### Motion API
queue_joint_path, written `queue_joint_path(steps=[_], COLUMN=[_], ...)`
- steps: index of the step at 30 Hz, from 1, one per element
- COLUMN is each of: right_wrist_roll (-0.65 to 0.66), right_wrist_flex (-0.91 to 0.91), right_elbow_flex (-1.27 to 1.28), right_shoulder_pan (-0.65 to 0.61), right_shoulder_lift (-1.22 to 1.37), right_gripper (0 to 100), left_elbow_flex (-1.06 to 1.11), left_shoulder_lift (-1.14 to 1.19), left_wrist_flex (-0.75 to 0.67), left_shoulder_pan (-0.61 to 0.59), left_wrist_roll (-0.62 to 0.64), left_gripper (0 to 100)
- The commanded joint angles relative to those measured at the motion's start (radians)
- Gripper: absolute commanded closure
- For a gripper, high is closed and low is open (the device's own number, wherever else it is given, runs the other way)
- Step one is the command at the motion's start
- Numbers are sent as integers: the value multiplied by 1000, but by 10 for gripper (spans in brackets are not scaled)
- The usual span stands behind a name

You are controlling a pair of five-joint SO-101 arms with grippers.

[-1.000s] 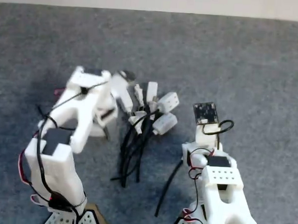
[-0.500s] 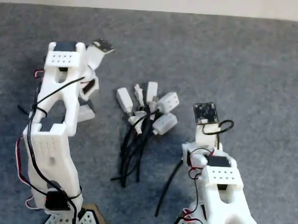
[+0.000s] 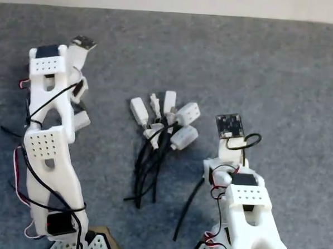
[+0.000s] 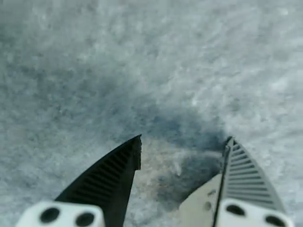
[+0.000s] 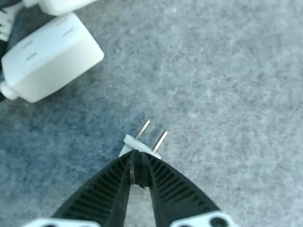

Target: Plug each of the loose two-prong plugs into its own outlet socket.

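Note:
A bunch of white plugs and outlet sockets (image 3: 166, 118) lies mid-table, their black cords (image 3: 146, 171) trailing toward the near edge. My right gripper (image 5: 137, 160) is shut on a small white two-prong plug (image 5: 142, 145) just over the carpet, with the prongs (image 5: 152, 134) pointing away from the fingers. A white outlet socket block (image 5: 49, 56) lies close beyond it, and also shows as the socket block (image 3: 184, 136) in the high view. My left gripper (image 4: 183, 144) is open down at the grey carpet with a white block against its right finger, holding nothing. The left arm (image 3: 45, 96) stands well left of the bunch.
Grey carpet (image 3: 281, 74) covers the table. A loose black cable (image 3: 187, 209) runs beside the right arm (image 3: 246, 207). There is bare carpet at the back and far right. Both arm bases sit at the near edge.
The left arm has swung away from the bunch of plugs to the far left, leaving a white plug lying at the bunch's left side. The right arm has not moved.

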Motion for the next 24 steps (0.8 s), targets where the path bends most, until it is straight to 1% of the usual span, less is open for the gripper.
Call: queue_joint_path(steps=[1,5,10,13,15,17,20,24], right_wrist_roll=[12,12,12,12,12,12,12,8], right_wrist_flex=[-18,-18,-18,-18,-18,-18,-18,-15], right_elbow_flex=[1,1,1,1,1,1,1,-7], right_shoulder_pan=[-8,-8,-16,-35,-35,-35,-35,-31], right_shoulder_lift=[12,12,12,12,12,12,2,-4], right_gripper=[992,992,992,992,992,992,992,992], left_elbow_flex=[-125,-245,-354,-340,-266,-143,110,510], left_shoulder_lift=[30,51,-28,-114,-193,-298,-522,-878], left_wrist_flex=[71,150,158,158,158,160,160,150], left_shoulder_pan=[-33,-27,-7,1,8,10,25,58], left_wrist_roll=[11,18,152,204,213,215,241,239], left_gripper=[737,737,737,737,737,737,738,738])
